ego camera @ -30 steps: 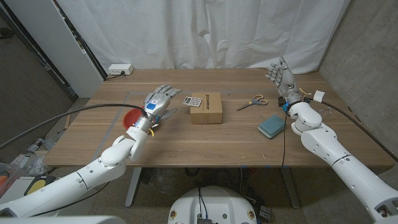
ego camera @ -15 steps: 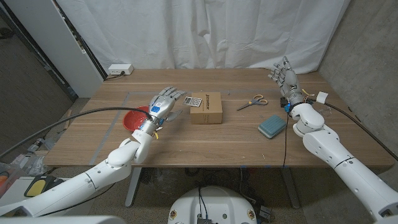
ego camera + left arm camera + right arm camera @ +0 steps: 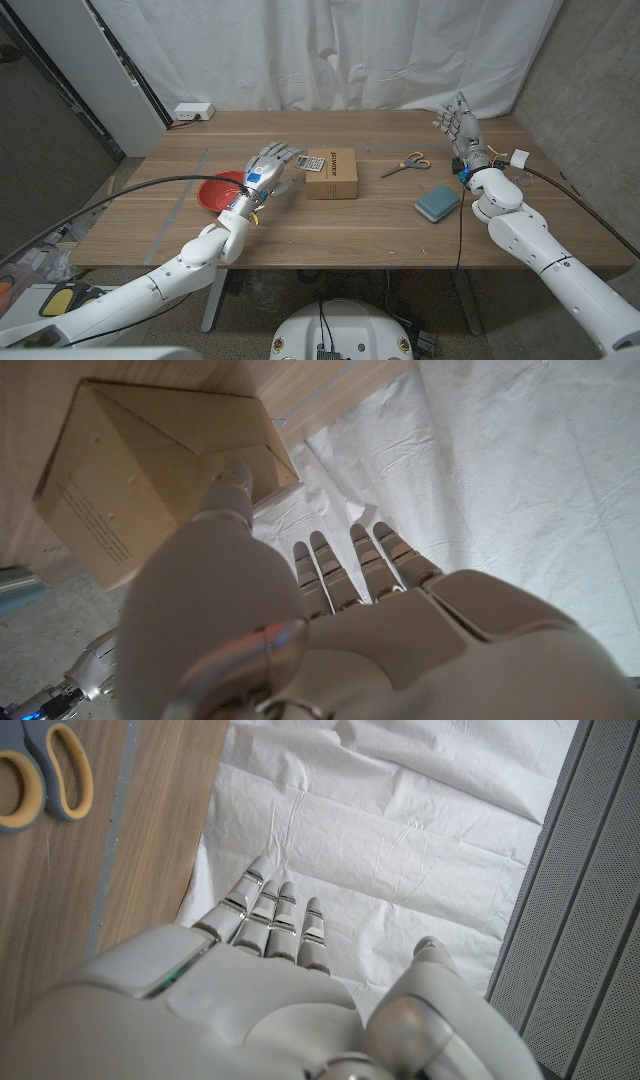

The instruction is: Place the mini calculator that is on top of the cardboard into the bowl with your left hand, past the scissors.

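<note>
On top of the cardboard box, at its left end, lies the mini calculator, and my left hand hovers just beside it, fingers spread and empty. If I close carelessly I could knock the calculator off the box or shove the light box itself; the red bowl waits behind my wrist.

The head camera looks down from above over the whole wooden counter. The left wrist camera sits close behind its hand, sharing the brown cardboard box with it; the right wrist camera shares the yellow-and-grey-handled scissors.
</note>
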### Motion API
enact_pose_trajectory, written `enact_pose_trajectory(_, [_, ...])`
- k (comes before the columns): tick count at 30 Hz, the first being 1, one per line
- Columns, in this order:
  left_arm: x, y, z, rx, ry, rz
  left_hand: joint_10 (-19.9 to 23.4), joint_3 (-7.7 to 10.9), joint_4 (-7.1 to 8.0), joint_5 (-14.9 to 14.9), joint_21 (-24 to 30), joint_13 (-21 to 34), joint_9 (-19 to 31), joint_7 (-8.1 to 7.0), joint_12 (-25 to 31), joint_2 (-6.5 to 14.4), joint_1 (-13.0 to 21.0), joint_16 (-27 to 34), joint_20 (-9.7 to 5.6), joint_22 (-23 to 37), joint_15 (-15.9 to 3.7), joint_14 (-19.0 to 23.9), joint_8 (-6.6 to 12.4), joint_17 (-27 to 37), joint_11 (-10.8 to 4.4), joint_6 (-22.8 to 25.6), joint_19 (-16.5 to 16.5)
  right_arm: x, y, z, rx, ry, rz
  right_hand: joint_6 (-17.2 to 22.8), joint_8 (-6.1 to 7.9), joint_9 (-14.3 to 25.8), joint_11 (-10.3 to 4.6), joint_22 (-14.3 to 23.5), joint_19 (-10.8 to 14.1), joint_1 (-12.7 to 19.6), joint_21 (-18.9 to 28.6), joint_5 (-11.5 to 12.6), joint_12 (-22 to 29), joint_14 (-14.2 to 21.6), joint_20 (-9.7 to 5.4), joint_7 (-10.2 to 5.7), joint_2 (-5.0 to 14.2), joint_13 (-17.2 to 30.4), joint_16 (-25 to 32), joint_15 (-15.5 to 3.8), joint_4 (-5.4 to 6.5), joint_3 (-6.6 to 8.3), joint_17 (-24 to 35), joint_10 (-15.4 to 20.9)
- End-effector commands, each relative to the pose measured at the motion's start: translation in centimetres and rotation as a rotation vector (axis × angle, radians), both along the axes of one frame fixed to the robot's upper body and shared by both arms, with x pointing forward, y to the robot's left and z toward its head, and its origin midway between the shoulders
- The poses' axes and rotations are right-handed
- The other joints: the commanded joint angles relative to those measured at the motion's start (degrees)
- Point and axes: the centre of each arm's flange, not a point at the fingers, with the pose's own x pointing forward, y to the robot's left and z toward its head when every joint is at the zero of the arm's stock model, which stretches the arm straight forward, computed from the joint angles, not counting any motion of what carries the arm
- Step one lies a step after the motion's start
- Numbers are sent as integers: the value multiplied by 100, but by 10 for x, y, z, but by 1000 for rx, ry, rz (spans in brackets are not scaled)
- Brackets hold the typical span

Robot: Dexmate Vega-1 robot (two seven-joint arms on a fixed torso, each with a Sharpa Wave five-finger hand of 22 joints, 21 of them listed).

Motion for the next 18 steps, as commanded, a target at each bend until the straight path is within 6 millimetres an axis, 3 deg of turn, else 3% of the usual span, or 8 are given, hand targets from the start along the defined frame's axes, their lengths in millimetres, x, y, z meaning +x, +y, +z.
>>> enact_pose_trajectory(1, [12, -7, 0, -4, 16, -12, 29, -24, 15, -17, 7, 32, 5, -21, 29, 56, 32, 27, -390, 33, -880, 33, 28, 20, -1, 44, 28, -2, -1, -1, 4, -4, 0, 46, -3, 27, 6, 10, 47, -31, -5, -11, 13, 50, -102, 16, 33, 29, 17, -4, -12, -7, 22, 69])
enact_pose_trajectory(18, [27, -19, 0, -6, 24, -45, 90, -28, 38, -40, 1, 32, 4, -27, 40, 122, 44, 45, -368, 34, -880, 91, 58, 23, 5, 140, 35, -9, -4, -3, 4, -8, -3, 53, -7, 28, -5, 11, 70, -34, -37, -9, 6, 75, -91, 14, 36, 30, 11, 6, -18, -15, 21, 89])
